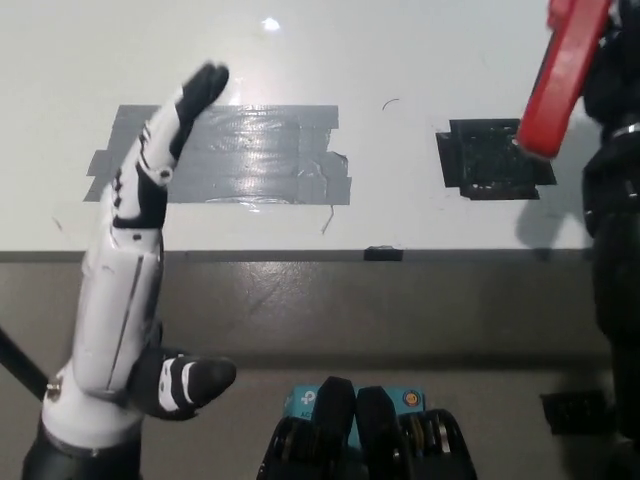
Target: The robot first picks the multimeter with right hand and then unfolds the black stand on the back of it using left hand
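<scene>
1. My right hand (606, 70) grips the red multimeter (560, 75) at the top right corner, lifted above the white table (420, 60).
2. My left hand (150, 240) is released, fingers extended over the grey tape patch (260, 155).
3. Bare tabletop lies between them; the table edge (300, 256) runs below.

Items counted on the white table (420, 40): one red multimeter (562, 75), one grey tape patch (250, 155) beside the white left hand's (135, 270) fingertips (205, 85), one black tape square (490, 160) under the multimeter's lower end. Hands: one white, one black right hand (612, 60), fingers unclear.
</scene>
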